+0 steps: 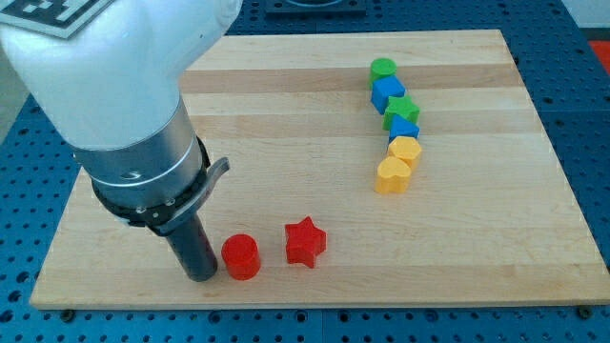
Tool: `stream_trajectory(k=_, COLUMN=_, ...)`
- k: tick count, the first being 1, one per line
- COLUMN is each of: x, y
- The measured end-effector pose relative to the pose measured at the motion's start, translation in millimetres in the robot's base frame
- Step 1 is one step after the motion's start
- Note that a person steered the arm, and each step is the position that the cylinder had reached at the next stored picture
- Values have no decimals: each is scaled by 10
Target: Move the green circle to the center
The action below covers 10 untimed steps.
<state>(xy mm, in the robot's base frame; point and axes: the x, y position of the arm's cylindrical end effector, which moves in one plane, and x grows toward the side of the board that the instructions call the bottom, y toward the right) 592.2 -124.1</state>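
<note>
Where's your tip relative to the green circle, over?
My tip at view's bottom left, beside red cylinder. Green circle far off, top of the block chain at view's upper right, touching blue block. Path between open.

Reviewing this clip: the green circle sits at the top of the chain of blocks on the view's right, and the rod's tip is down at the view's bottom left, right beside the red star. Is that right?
Not quite. In the camera view my tip is beside the red cylinder, not the red star, which lies further toward the view's right. The rest holds: the green circle tops the chain on the view's right.
</note>
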Motion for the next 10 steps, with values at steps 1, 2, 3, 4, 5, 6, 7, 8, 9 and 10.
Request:
stream_trajectory(k=1, x=-19, y=141)
stream_trajectory(k=2, x=-47, y=310)
stream_trajectory(k=3, x=-47, y=361)
stream_trajectory(k=4, x=-47, y=416)
stream_trajectory(k=5, x=-47, y=507)
stream_trajectory(k=6, x=-63, y=478)
stream_trajectory(k=7, x=-362, y=118)
stream_trajectory(k=8, x=-896, y=52)
stream_trajectory(k=9, x=-1155, y=388)
stream_trajectory(k=10, x=-1157, y=394)
